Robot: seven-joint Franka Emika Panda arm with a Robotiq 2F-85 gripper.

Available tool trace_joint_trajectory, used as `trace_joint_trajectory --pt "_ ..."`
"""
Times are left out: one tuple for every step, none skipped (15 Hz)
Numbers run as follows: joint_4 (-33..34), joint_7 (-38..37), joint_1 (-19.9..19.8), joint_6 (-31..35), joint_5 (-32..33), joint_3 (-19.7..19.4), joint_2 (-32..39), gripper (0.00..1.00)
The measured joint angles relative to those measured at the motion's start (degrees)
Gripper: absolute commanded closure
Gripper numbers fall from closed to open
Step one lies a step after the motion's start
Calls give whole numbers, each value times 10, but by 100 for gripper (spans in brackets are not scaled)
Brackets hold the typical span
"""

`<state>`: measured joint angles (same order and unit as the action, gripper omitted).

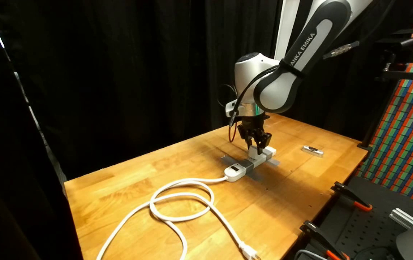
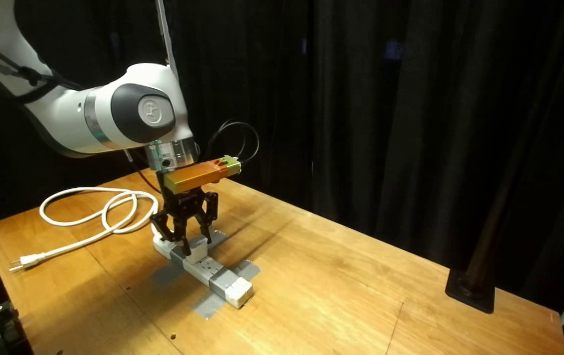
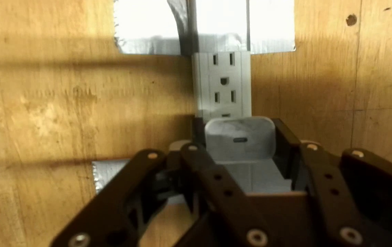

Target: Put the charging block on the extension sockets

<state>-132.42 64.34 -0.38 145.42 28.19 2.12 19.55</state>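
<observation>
One "ANKA EMIKA" arm, tool around charging block

Along both long sides of the power strip, the table is leaving room; off its cord end, looped cable is obstructing passage

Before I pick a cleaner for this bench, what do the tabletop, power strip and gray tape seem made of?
Tabletop: wood, visible grain; sheen suggests varnish. Power strip: likely matte plastic, pale, crisply slotted. Gray tape: probably cloth-backed; silvery shine, ragged ends.
</observation>
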Motion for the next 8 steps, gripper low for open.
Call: trace_joint_trajectory --pt "0 0 0 3 0 5 3 77" --pt "1 1 0 3 0 9 4 77" --pt "1 2 0 2 0 11 4 77" --pt "1 4 0 2 0 11 4 77" --pt "1 7 -1 2 -2 11 4 77" --pt "1 8 -1 2 -4 12 4 77" --pt "1 9 -1 2 -5 12 4 77" --pt "2 11 -2 2 -9 12 4 77"
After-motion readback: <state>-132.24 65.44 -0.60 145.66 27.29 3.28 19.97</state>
